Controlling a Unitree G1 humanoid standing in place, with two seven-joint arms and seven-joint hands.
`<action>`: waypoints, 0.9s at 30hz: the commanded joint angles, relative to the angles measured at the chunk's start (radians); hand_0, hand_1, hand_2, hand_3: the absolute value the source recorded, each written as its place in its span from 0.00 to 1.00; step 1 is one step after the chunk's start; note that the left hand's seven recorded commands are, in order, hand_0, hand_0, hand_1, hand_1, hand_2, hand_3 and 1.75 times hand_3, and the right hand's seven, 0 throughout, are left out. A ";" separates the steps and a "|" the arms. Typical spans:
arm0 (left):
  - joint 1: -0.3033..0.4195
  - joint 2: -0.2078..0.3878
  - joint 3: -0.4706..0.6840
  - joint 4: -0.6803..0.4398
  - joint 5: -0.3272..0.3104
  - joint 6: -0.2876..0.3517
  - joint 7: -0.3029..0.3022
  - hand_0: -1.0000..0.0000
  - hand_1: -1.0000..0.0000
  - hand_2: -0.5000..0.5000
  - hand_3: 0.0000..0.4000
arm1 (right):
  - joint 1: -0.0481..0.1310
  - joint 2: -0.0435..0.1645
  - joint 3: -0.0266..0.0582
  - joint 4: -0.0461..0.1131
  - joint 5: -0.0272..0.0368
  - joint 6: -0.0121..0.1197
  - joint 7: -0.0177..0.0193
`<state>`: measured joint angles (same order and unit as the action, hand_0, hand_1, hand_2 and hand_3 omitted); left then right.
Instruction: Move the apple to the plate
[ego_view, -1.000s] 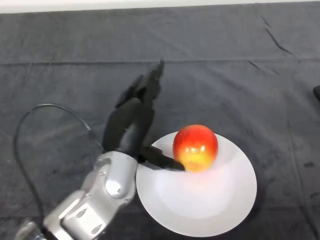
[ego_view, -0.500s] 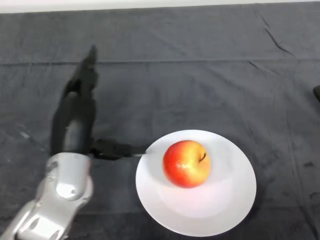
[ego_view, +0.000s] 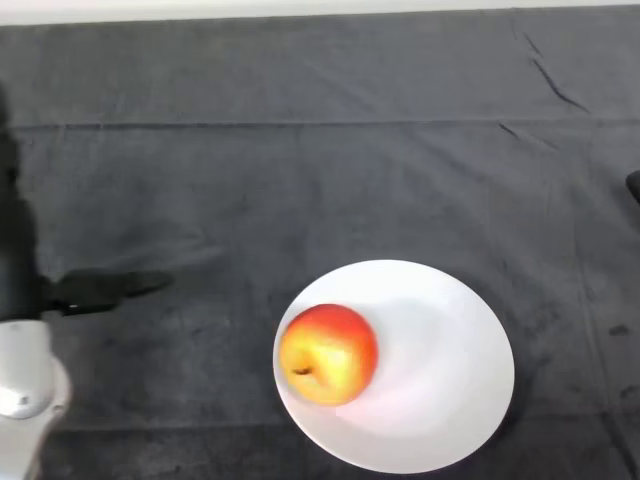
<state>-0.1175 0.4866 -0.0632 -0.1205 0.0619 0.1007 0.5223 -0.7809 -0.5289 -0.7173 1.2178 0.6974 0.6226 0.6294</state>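
A red and yellow apple (ego_view: 328, 354) lies on the left part of a round white plate (ego_view: 440, 370), close to its left rim. My left hand (ego_view: 20, 262) is at the far left edge of the view, well to the left of the plate. Its fingers are straight and its thumb (ego_view: 105, 289) points right toward the plate. The hand is open and holds nothing. Part of the hand is cut off by the view's left edge.
The table is under a dark cloth (ego_view: 330, 180) with creases. A pale strip (ego_view: 300, 8) runs along the far edge. A small dark object (ego_view: 633, 185) shows at the right edge.
My hand has drawn back to the left, away from the plate. The apple has rolled from the plate's upper middle to its left side.
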 joint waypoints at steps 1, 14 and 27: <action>0.042 0.038 0.047 -0.039 -0.004 -0.036 0.023 1.00 1.00 0.50 0.00 | 0.005 -0.025 -0.0088 -0.017 0.0039 -0.001 -0.0073; 0.112 0.025 0.242 0.007 -0.038 -0.127 0.054 1.00 1.00 0.50 0.00 | 0.005 -0.024 -0.0087 -0.019 0.0042 -0.001 -0.0081; 0.186 0.021 0.448 0.020 -0.095 -0.199 0.065 1.00 1.00 0.50 0.00 | 0.005 -0.024 -0.0088 -0.018 0.0045 -0.001 -0.0083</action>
<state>0.0388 0.4863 0.3657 -0.1136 -0.0262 -0.0748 0.5721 -0.7809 -0.5288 -0.7172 1.2178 0.6974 0.6228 0.6291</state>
